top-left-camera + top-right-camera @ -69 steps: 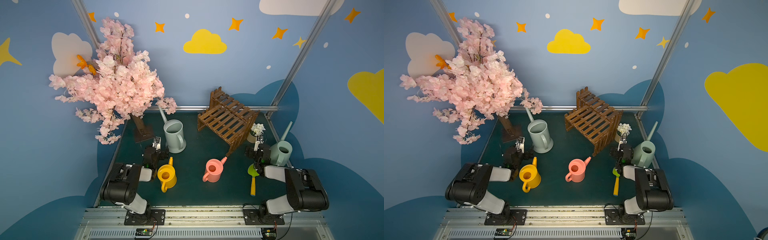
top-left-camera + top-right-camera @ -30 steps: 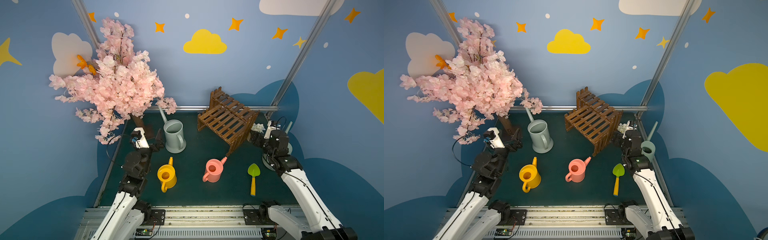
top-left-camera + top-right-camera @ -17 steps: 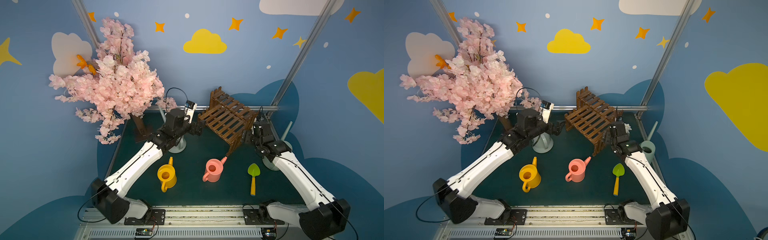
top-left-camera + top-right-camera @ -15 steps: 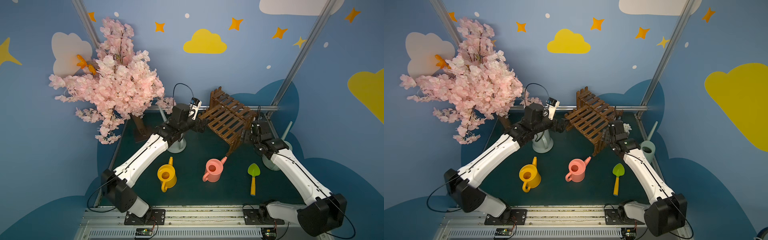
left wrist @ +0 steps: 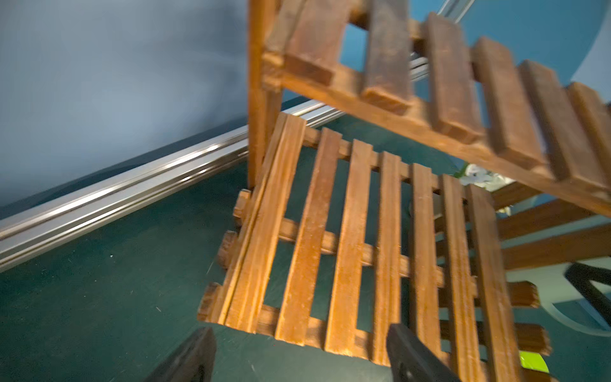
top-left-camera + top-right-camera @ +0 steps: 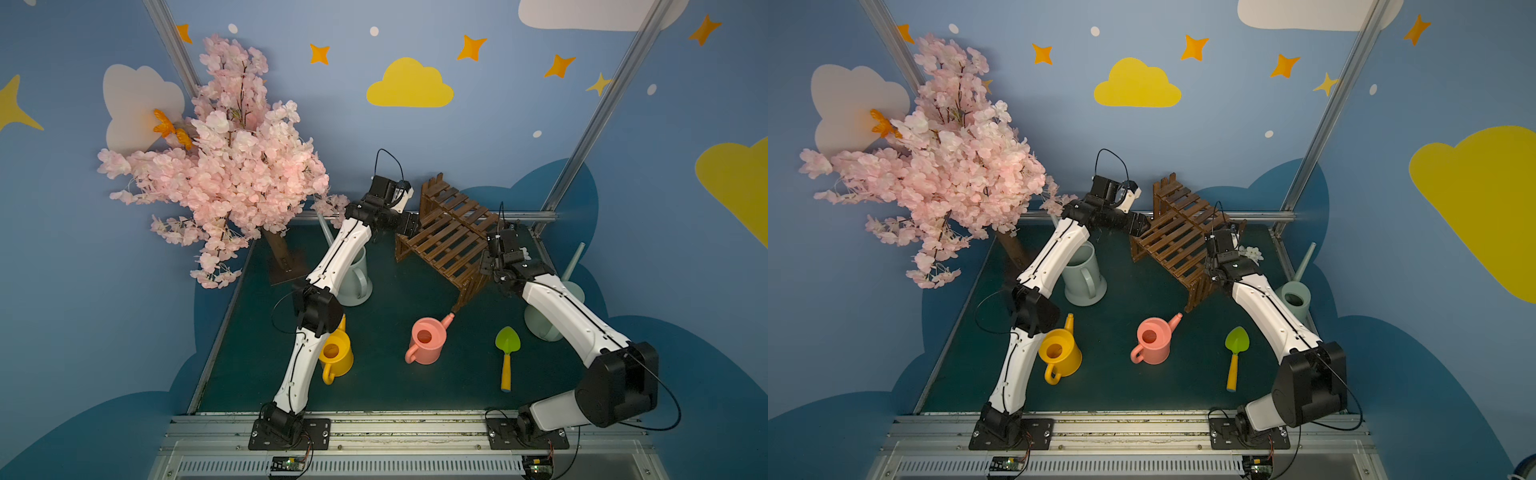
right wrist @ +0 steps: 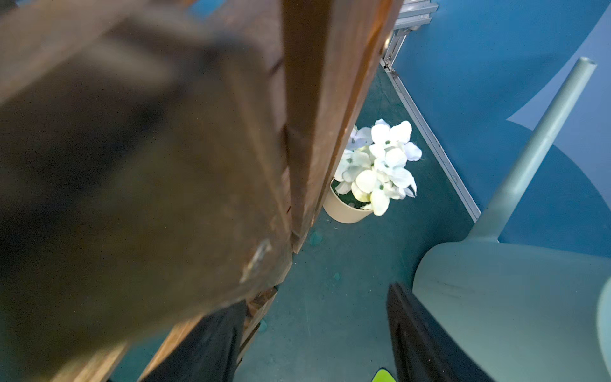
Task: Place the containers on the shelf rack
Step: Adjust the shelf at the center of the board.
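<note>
The dark-brown shelf rack stands askew at the back of the mat, with nothing on it. My left gripper is open at its left end, the jaws either side of the lower tier's corner. My right gripper is open at the rack's right side, bare mat between its fingers. The containers stand on the mat: blue-grey can, mint-green can, yellow can, pink can.
A pink blossom tree on a brown base fills the back left. A small cream pot of white flowers sits behind the rack's right end. A green-and-yellow trowel lies at the front right.
Both arms have reached from the sides of the mat in to the two ends of the rack. Both pairs of jaws stand a little narrower. The cans have not moved.
</note>
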